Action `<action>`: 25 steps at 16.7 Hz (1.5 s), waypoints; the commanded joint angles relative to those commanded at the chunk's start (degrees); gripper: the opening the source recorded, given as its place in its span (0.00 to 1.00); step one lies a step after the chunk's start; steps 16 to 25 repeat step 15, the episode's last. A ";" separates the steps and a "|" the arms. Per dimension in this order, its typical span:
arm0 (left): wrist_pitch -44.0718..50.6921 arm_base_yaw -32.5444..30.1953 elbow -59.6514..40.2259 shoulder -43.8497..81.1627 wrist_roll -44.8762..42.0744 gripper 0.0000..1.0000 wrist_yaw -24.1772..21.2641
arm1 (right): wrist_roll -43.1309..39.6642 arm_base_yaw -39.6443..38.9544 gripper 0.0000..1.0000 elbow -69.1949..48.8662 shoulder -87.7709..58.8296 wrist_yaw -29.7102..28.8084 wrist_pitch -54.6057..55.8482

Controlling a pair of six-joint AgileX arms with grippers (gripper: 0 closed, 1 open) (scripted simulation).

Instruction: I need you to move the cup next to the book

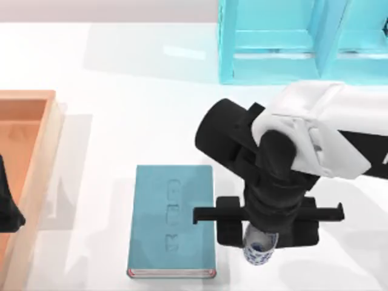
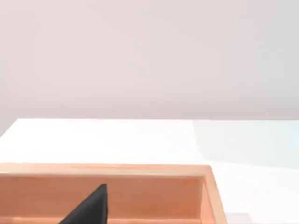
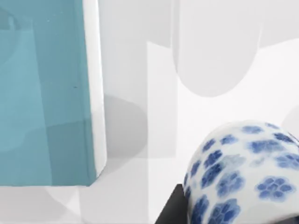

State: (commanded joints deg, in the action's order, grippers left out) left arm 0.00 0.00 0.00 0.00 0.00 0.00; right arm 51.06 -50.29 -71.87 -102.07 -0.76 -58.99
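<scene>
**Risk log: cup close to book, release not yet made**

My right hand [image 1: 262, 242] pinches the cup [image 1: 260, 250], held just beside the book's [image 1: 173, 219] right edge, toward its front corner. Whether the cup's base touches the tabletop [image 1: 121, 121] I cannot tell. Risks, as I judge them: letting go while still raised would tip or roll it; drifting left would knock the book's white page edge. Left hand [image 1: 7, 209] parked over the wooden tray [image 1: 36, 97], state unclear

The right arm [image 1: 315, 130] has a glossy white shell over black cylindrical segments, ending in a black end effector [image 1: 262, 233] with a wide flat crossbar.
</scene>
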 joint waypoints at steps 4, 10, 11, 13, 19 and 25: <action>0.00 0.00 0.00 0.00 0.00 1.00 0.00 | 0.00 0.00 0.60 0.00 0.00 0.00 0.00; 0.00 0.00 0.00 0.00 0.00 1.00 0.00 | 0.00 0.00 1.00 0.00 0.00 0.00 0.00; 0.00 0.00 0.00 0.00 0.00 1.00 0.00 | 0.00 0.00 1.00 0.00 0.00 0.00 0.00; 0.00 0.00 0.00 0.00 0.00 1.00 0.00 | 0.00 0.00 1.00 0.00 0.00 0.00 0.00; 0.00 0.00 0.00 0.00 0.00 1.00 0.00 | 0.00 0.00 1.00 0.00 0.00 0.00 0.00; 0.00 0.00 0.00 0.00 0.00 1.00 0.00 | 0.00 0.00 1.00 0.00 0.00 0.00 0.00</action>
